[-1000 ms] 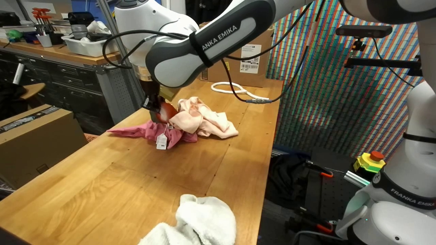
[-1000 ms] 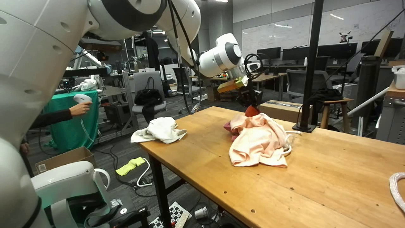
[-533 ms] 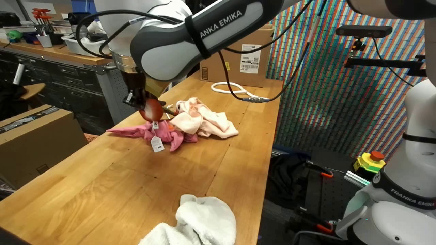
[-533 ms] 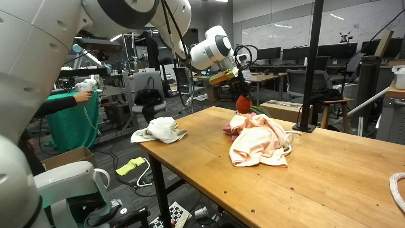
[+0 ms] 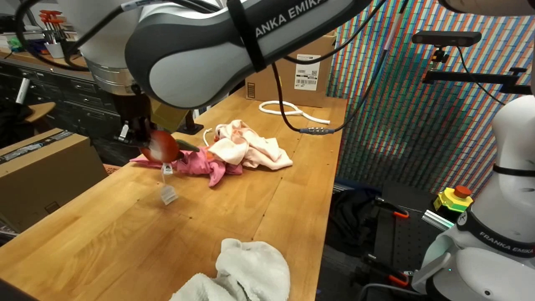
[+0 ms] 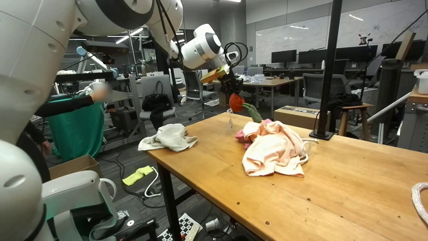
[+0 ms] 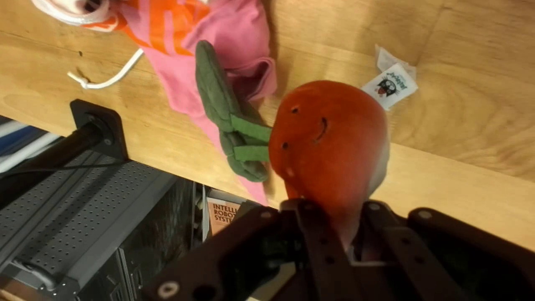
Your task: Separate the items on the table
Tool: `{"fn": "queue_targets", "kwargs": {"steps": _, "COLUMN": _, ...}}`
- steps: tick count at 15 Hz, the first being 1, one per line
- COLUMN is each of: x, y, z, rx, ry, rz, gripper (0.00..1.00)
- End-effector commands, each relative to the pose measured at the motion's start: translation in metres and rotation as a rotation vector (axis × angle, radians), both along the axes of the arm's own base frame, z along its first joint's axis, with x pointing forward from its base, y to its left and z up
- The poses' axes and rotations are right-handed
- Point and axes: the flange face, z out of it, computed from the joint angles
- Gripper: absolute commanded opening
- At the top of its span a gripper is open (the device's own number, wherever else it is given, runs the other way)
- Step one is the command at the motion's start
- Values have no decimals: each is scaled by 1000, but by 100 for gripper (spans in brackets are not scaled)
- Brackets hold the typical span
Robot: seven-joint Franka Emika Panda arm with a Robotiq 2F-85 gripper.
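— Separating looks partway along to me; what does the tabletop [image 6: 347,190] carry?
— Largest is the peach cloth [image 6: 271,147], bunched and, I'd judge, not yet sorted, since another cloth touches it.
— And the white cloth [image 6: 169,137]?
— Near an end of the tabletop, well apart from the rest in both exterior views. I'd count that one done.
— Which cloth touches the peach one?
— The pink cloth [image 5: 196,162], crumpled against it. Those two seem to be the main work left.
— Where's the red plush [image 7: 330,138]?
— Up off the tabletop, with the jaws narrowed onto a pinch of its body. Parting it from the pile looks nearly done; setting it down by itself remains.
— Are its green leaves [image 7: 215,94] free?
— They overlap the pink cloth in the wrist view, but I can't tell whether they touch it.
— Anything smaller?
— A white cord [image 7: 112,82] whose end pokes out by the cloths, probably left to pull free. Last, the plush's white tag [image 5: 169,195], dangling beneath it, blurred.
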Motion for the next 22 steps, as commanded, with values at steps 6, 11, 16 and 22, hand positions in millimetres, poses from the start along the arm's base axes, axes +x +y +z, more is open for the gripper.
{"fn": "queue_targets", "kwargs": {"steps": 6, "x": -32, "y": 90, "z": 12, "rx": 90, "ry": -52, "rz": 1, "gripper": 8}}
{"fn": "queue_targets", "kwargs": {"steps": 11, "x": -37, "y": 127, "z": 5, "rx": 149, "ry": -68, "rz": -32, "gripper": 8}}
{"fn": "queue_targets", "kwargs": {"steps": 16, "x": -27, "y": 142, "z": -10, "rx": 278, "ry": -142, "rz": -167, "gripper": 8}}
{"fn": "queue_targets", "kwargs": {"steps": 22, "x": -11, "y": 140, "z": -35, "rx": 352, "ry": -221, "rz": -303, "gripper": 8}}
